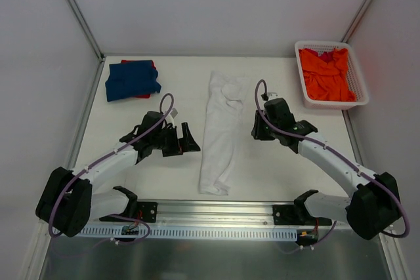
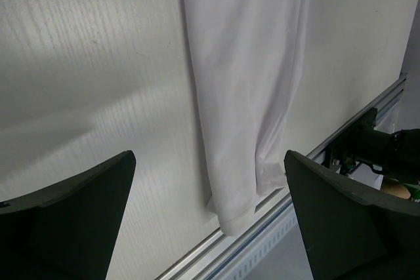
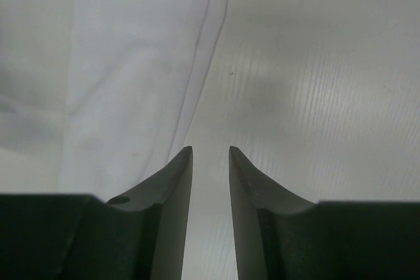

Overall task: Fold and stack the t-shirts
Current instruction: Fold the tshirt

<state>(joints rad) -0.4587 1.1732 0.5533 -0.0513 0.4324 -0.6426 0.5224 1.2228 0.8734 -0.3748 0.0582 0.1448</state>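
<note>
1. White shirt (image 1: 220,129) — centre of the table (image 1: 164,178), folded lengthwise into a long narrow strip running far to near; judged ready for its crosswise fold
2. Blue shirt (image 1: 131,78) — folded, lying on the red shirt (image 1: 149,63) at the far left; apparently the start of the stack, kept clear of the working area
3. Orange shirt (image 1: 326,75) — crumpled in the basket (image 1: 336,104), far right; not yet folded
4. Left gripper (image 2: 209,155) — fingers spread wide, holding nothing; placed just left of the strip's near half, likely to take an edge
5. Right gripper (image 3: 209,150) — fingers all but closed, a thin slit between them, gripping nothing; set just beside the strip's right edge
</note>
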